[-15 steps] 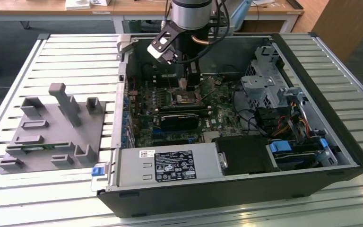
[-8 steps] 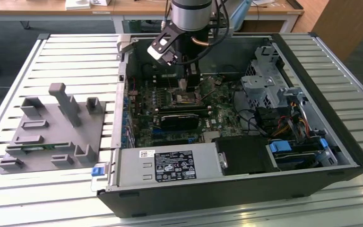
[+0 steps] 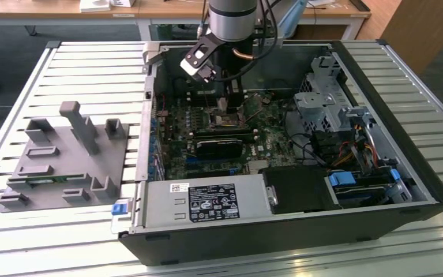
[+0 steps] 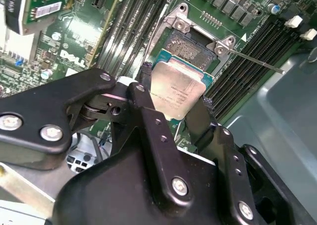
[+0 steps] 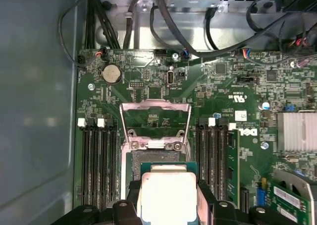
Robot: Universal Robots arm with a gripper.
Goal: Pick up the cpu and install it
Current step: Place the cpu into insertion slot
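Note:
The cpu (image 4: 179,88) is a thin square chip with a silver-grey metal top, also seen in the first wrist view (image 5: 166,197). My gripper (image 4: 176,92) is shut on it, one black finger pressing on each of two opposite edges. The chip hangs tilted, a little above the open motherboard socket (image 4: 190,44), whose metal load plate (image 5: 155,115) is flipped back. In the exterior view my gripper (image 3: 225,107) reaches down into the open computer case (image 3: 406,190), just above the socket (image 3: 228,121). The cpu's underside is hidden.
Rows of memory slots (image 5: 96,160) flank the socket, one holding a green memory stick (image 5: 233,160). A drive cage (image 3: 322,98), cables and a power supply (image 3: 206,202) crowd the case. A grey fixture tray (image 3: 60,161) lies on the slatted table (image 3: 90,63) at the exterior view's left.

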